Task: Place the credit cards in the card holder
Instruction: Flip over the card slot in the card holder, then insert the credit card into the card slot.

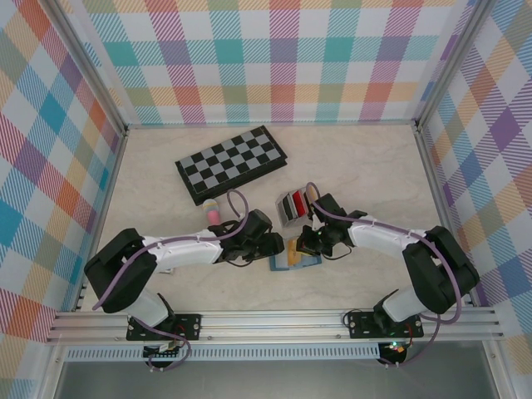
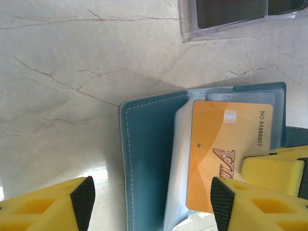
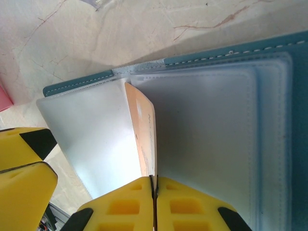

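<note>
Yellow fingers of my left gripper stand spread wide, and the teal cover of the card holder shows between them. It lies open on the table just ahead of that gripper. A tan-yellow card rests against its clear sleeves, beside the right-hand finger.

My right gripper is pressed together. The card's edge runs down into the seam of its fingers alongside a sleeve leaf, and I cannot tell which of the two it nips.

Under both grippers is a pale marble-look tabletop with thin reddish veins. From above, the holder lies between the two grippers. Just beyond the right one sits a small grey tray with red and black cards. Beyond the left one are a small pink thing and, farther off, a folded chessboard. Pastel plaid walls on aluminium posts close in three sides.
</note>
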### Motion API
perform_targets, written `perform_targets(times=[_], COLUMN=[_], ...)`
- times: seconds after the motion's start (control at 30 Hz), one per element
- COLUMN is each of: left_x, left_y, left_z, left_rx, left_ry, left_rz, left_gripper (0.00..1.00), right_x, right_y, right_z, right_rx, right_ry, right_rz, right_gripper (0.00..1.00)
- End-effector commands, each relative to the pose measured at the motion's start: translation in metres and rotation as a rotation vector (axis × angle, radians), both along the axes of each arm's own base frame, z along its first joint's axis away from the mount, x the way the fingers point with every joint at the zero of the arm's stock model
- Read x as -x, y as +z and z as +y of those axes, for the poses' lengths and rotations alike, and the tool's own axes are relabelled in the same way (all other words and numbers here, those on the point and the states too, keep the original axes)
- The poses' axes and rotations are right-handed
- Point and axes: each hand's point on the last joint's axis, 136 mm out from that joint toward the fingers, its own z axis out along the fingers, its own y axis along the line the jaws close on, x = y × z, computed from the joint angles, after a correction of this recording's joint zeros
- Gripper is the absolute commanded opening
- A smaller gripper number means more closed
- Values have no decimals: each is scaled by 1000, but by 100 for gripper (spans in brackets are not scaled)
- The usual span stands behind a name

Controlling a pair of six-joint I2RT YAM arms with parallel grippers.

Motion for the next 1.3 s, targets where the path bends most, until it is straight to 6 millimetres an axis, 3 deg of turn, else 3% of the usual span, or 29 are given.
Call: perform_targets(times=[0.0, 0.07, 0.27, 0.5, 0.77, 0.97, 1.27], left_x=[-1, -1, -4, -3, -2, -2, 0], left_y=[1, 1, -16, -31, -39, -41, -48], left_z=[2, 1, -6, -3, 0, 0, -1], left_rx=[-12, -9, -67, -134, -179, -188, -197], left_ry=[2, 1, -43, -78, -107, -111, -116], left_rz=[-24, -27, 7, 26, 40, 46, 63], left_gripper=[67, 66, 32, 13, 10, 10, 9], right_x=[10, 10, 5, -2, -7, -4, 1], right_y=[-12, -11, 2, 16, 23, 15, 1], right_z=[-9, -9, -4, -5, -16, -22, -5], right_rx=[59, 57, 24, -7, -11, -9, -122], right_ry=[-6, -4, 8, 32, 37, 63, 104], right_rz=[46, 43, 2, -56, -105, -103, -89], right_gripper=[8, 8, 8, 8, 8, 9, 9])
